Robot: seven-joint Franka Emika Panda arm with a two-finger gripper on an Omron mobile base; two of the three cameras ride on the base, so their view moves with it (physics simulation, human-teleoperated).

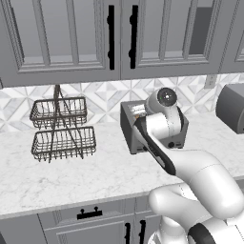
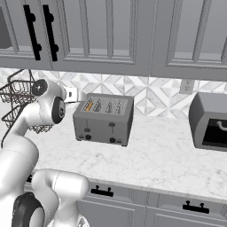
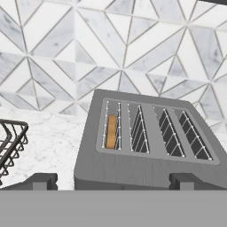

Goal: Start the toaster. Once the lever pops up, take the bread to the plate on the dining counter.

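Spread pincer [image 3: 113, 181] hovers over the toaster [image 3: 150, 155] front edge, bread [image 3: 111, 131] in its leftmost slot.

The toaster [image 2: 103, 119] looks like matt brushed grey metal, its slots lined with thin wire. The worktop [image 2: 168, 155] is smooth, white veined marble, and the basket rack [image 1: 62, 128] is dark wire.

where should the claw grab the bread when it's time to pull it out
Grip the bread by its top edge, coming straight down from above. It stands upright in the end slot of the toaster, so only that edge is reachable, with one finger on each flat face.
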